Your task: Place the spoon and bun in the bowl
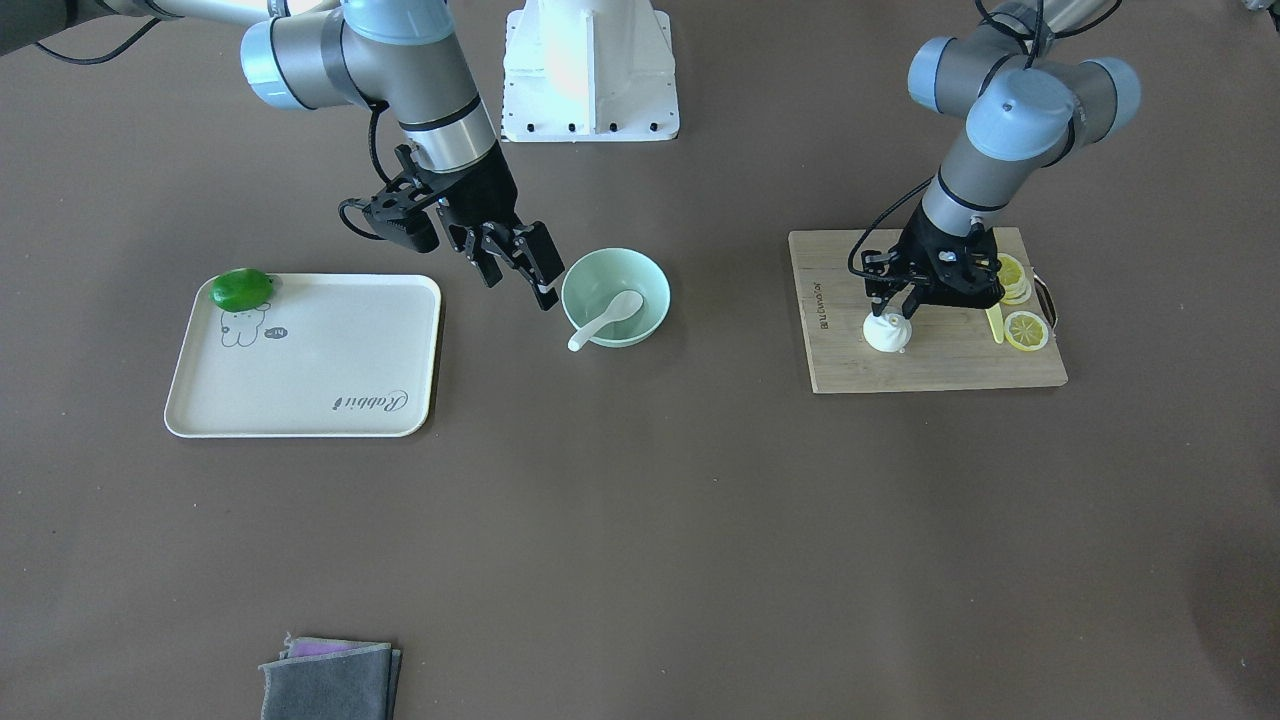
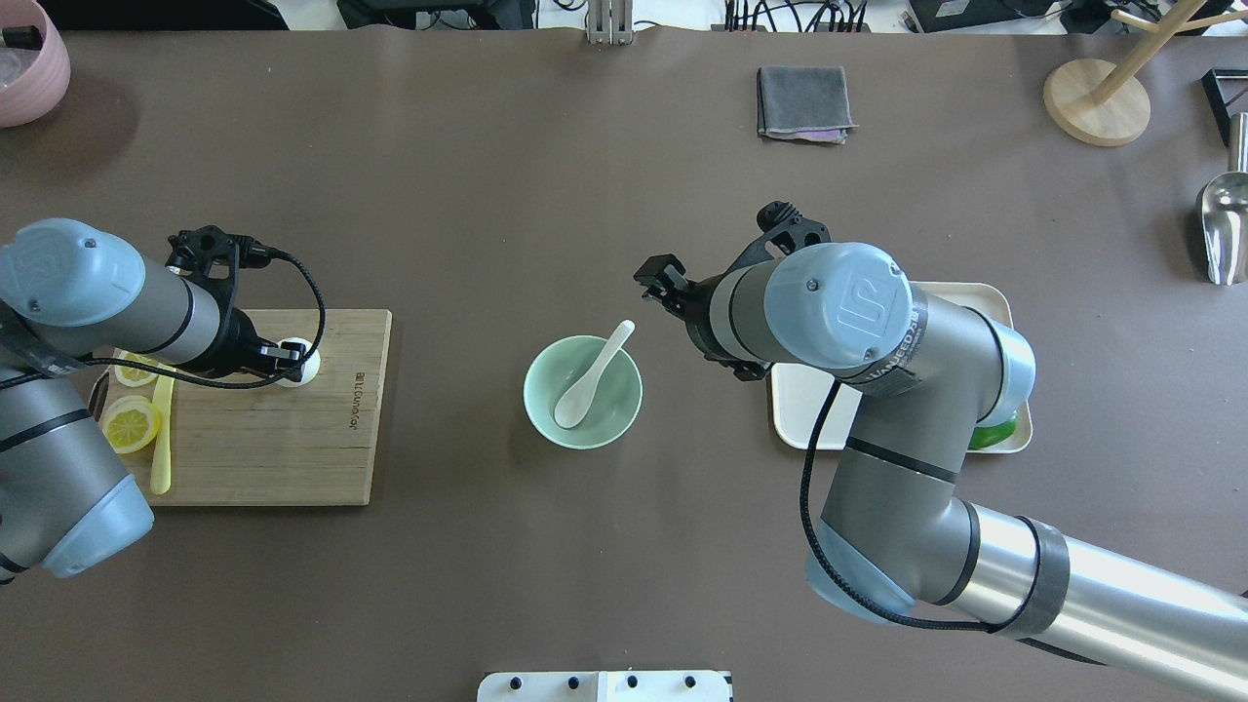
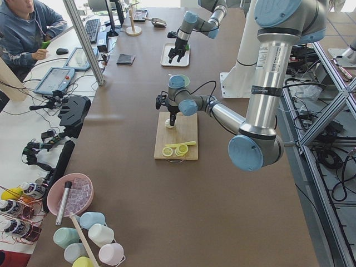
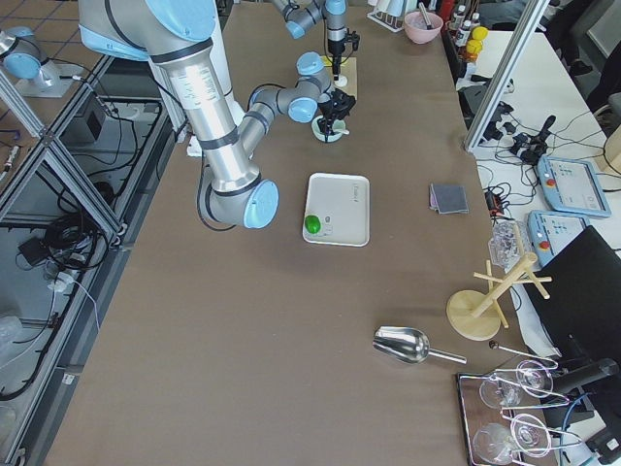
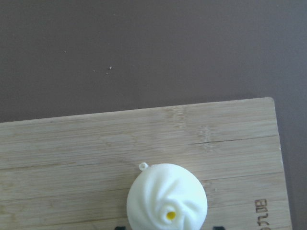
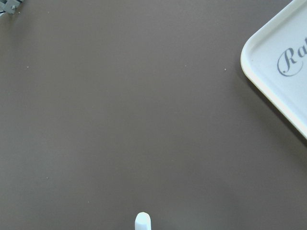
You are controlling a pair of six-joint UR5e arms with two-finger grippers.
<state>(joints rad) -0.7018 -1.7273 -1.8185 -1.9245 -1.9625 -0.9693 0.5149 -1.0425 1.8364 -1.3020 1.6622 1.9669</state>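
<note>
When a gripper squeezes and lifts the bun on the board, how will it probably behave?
The bun is a flat-based dome, so a push would probably slide it across the flat board. Its smooth pleated surface may slip between narrow fingers. It is small, so likely light; whether it is soft or stiff, I cannot tell.

A robotics lab: teach pendants (image 4: 571, 184), aluminium frame posts (image 3: 83, 39) and an operator (image 3: 22, 28) at a keyboard (image 3: 92, 28).

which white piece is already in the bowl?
The spoon: scoop inside the bowl, handle over its rim. The bun sits on the cutting board.
</note>
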